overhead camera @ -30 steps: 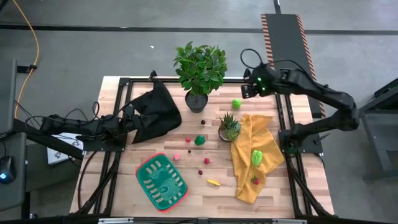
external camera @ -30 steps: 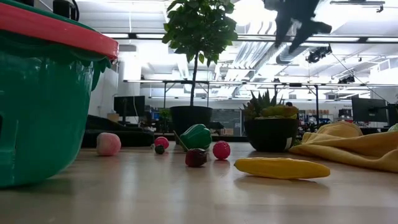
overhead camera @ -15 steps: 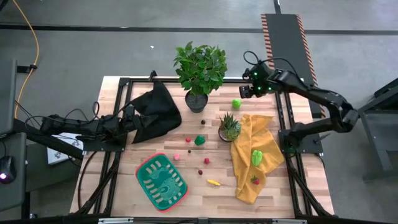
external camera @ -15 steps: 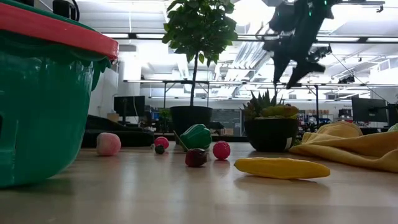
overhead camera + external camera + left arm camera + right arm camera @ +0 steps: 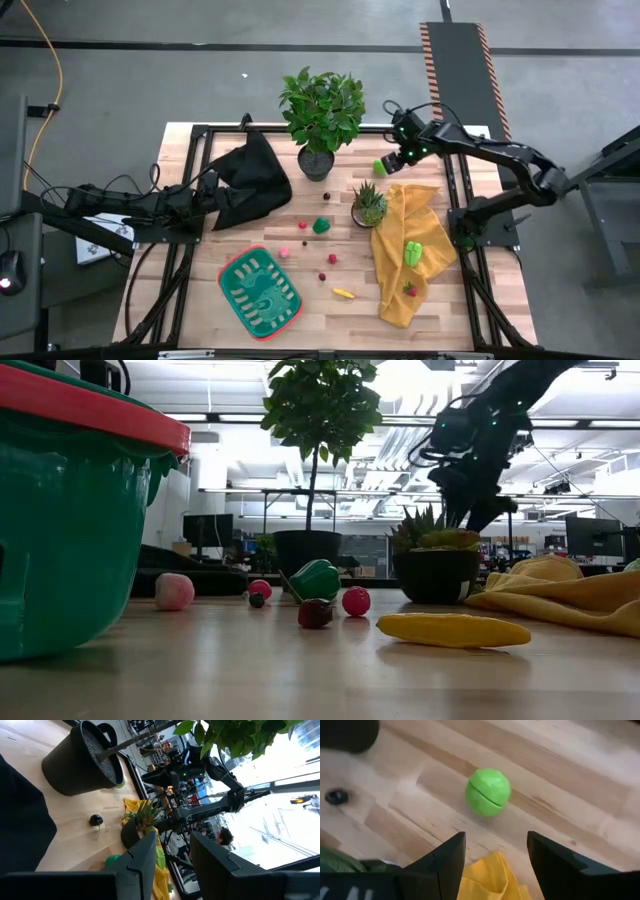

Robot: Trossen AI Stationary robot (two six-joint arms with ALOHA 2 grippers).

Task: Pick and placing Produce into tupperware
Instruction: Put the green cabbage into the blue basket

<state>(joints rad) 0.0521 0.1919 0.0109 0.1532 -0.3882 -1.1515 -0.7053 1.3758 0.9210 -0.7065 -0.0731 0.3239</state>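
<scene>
Comparing with a second ago, we see the right gripper (image 5: 398,159) has come almost straight down toward the green ball (image 5: 381,166); it now hangs just beside and above it. In the right wrist view its jaws stand apart, nothing between them, with the ball (image 5: 488,791) ahead of the fingers (image 5: 445,862) and not yet bracketed. We judge this an approach for a first pick: the tupperware (image 5: 261,292), at the front of the table left of centre, holds no produce that we can see.

The left gripper (image 5: 200,192) has not moved, held in the air above the black cloth at the left. Its fingers (image 5: 142,857) show a narrow gap, nothing held.

Other produce lies unchanged: a green pepper (image 5: 321,226), a pink ball (image 5: 284,252), small red pieces (image 5: 332,259), a yellow piece (image 5: 343,293) on bare wood, and a green piece (image 5: 413,252) plus a red one (image 5: 409,290) on the yellow cloth (image 5: 410,250).

Materials:
- Ball: matte, faceted, with a seam around its middle; likely hard plastic, apt to roll.
- Table (image 5: 330,310): pale wood planks, smooth.
- Tupperware: glossy green plastic, red rim, rounded corners.
- Cloths: soft, crumpled.
- Spiky plant (image 5: 369,203) and leafy plant (image 5: 322,110): dark round pots close to the ball, so clearance is tight.
</scene>
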